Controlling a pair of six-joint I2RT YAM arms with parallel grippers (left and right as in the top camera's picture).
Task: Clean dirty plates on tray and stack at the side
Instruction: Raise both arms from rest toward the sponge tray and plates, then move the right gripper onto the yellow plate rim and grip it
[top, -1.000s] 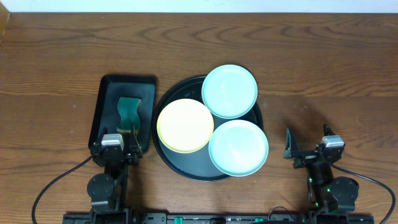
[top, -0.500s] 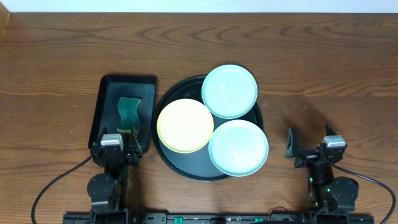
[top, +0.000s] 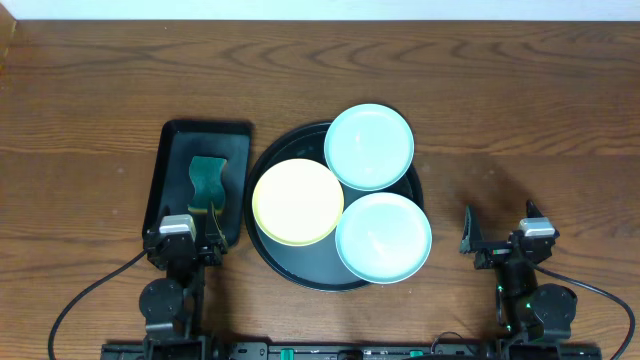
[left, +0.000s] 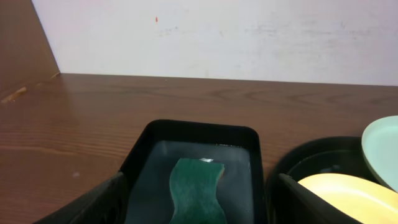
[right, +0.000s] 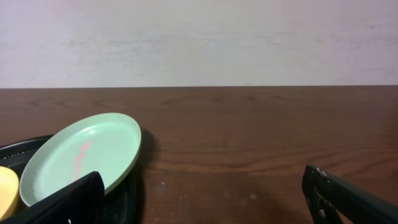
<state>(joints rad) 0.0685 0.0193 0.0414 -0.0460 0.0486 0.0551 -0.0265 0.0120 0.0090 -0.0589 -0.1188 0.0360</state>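
left pincer (top: 184, 238): that's me, jaws spread wide, holding nothing, parked over the 6 o'clock end of the small rectangular tray (top: 172, 150)

sponge (left: 198, 190): green, wavy-edged, lying flat in that tray, dead ahead between my fingers at 12 o'clock. Looks soft, so I'd guess it squashes when I pinch it

right pincer (top: 497, 224): my other one, also gaping and empty, hovering well above bare table at 3 o'clock of the round tray (top: 268, 258), well apart from it

plates: all 3 on the round tray. Yellow plate (top: 297, 202) at 9 o'clock, far mint plate (top: 369, 147) at 1 o'clock, near mint plate (top: 383, 238) at 5 o'clock. Both mint ones hang over the rim

dirt: the right wrist view shows a pink streak (right: 81, 155) on a tilted mint plate. I think it's the far one but can't swear to it

step in hand: my read is grab the sponge first, nothing's started yet

how I'd do it: drop straight down, close across the sponge's narrow waist, and stay off the tray walls

watch out: those overhanging plates look tippy, so I'd steady one with the right pincer before wiping
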